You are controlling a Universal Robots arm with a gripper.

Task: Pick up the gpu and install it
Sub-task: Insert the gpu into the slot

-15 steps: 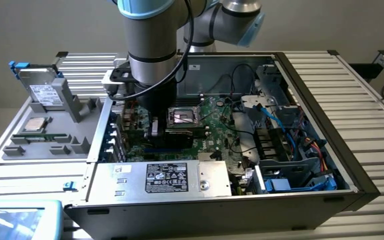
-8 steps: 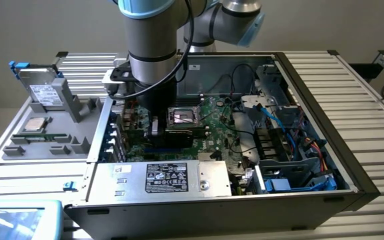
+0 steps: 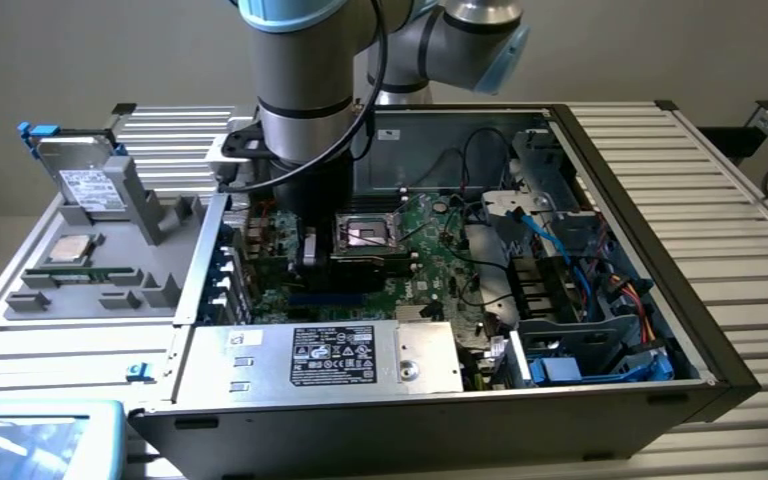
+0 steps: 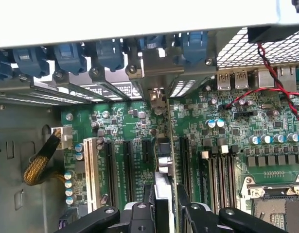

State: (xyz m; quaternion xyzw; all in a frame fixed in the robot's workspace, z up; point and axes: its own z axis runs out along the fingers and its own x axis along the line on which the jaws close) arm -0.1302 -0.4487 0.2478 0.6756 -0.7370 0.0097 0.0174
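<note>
The pincer (image 4: 164,199) pinches the gpu (image 4: 164,158) upright over the motherboard (image 4: 120,128) slots, blue clips (image 4: 110,51) near its bracket end, processor socket (image 4: 280,204) beside.

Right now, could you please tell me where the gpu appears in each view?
Exterior view: gpu under the arm, near the case wall on the exterior view's left.
Wrist view: edge-on between the jaws, over the expansion slots.
Shared landmark: the CPU socket.
</note>
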